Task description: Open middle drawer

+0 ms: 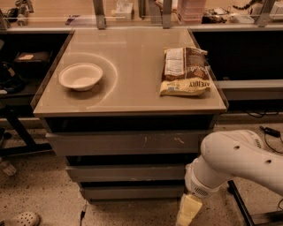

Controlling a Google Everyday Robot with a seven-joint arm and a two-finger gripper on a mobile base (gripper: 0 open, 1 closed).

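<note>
The gripper [188,212] hangs low, below the front right corner of the worktop [132,95] and close to the floor, with its cream tip cut by the bottom of the view. It is released, fully open. It hangs from the thick white arm [236,161] that enters from the right.

The middle drawer [126,173] lies up and to the left of the gripper. Its plain grey front runs under the worktop's front edge, second of three stacked fronts, and looks pushed in. The right end of that front is near the arm's wrist, above the gripper, and no contact between the two can be seen. Above it is the scratched drawer front [128,143], with pale marks toward its right. Below it is the lowest drawer front [132,192], whose right end is just beside the gripper.

On the worktop a white bowl [81,76] stands near the left edge, about midway back. A brown and yellow snack bag [185,70] lies flat near the right edge, its yellow end toward the front right corner.

The floor [40,185] is speckled. A pale shoe [22,218] is at the lower left, and dark cables [267,131] lie at the right. Beyond the back edge runs a cluttered shelf [203,13].
</note>
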